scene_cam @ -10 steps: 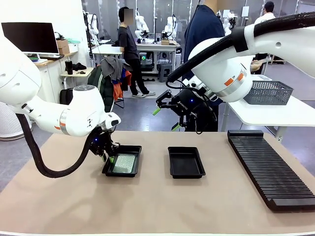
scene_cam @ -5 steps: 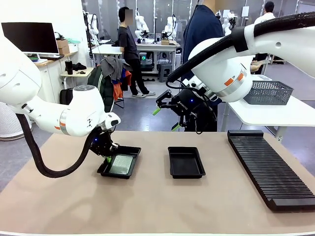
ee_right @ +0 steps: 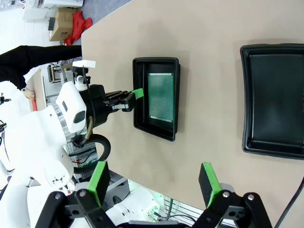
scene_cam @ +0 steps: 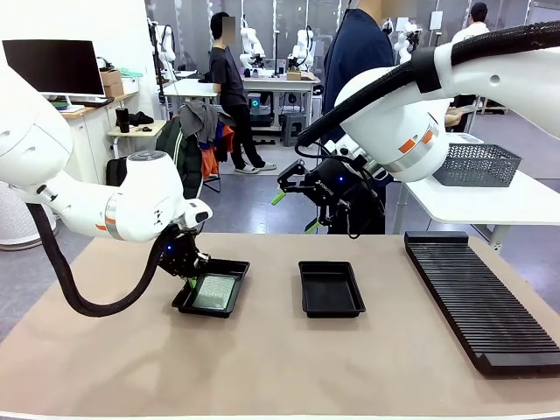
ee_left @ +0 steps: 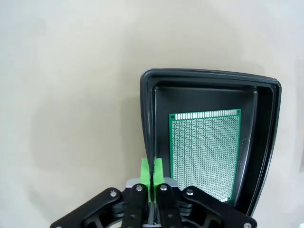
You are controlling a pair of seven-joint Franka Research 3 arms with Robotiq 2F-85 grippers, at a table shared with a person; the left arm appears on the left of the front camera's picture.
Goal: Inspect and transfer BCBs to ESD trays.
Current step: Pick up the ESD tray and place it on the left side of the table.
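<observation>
My left gripper (scene_cam: 191, 269) is shut on the left rim of the left ESD tray (scene_cam: 231, 264), which sits slightly askew on the tan table. A green BCB (scene_cam: 213, 291) lies flat on that tray's floor. In the left wrist view the green pads (ee_left: 152, 173) pinch the tray's wall (ee_left: 148, 118) beside the BCB (ee_left: 205, 152). The second ESD tray (scene_cam: 331, 289) stands bare at the table's middle. My right gripper (scene_cam: 295, 212) hangs open, high over the far edge. Its wrist view looks down on the BCB (ee_right: 161, 97) and both trays (ee_right: 139, 71) (ee_right: 275, 99).
A long black ribbed rack (scene_cam: 481, 297) lies along the table's right side. A grey mesh basket (scene_cam: 477, 164) rests on a white side table behind it. A person in dark blue (scene_cam: 354, 52) stands beyond the far edge, behind my right arm.
The left tray, with the BCB in it, has slid a little to the left and turned slightly, my left gripper moving with it. The right arm has stayed still.
</observation>
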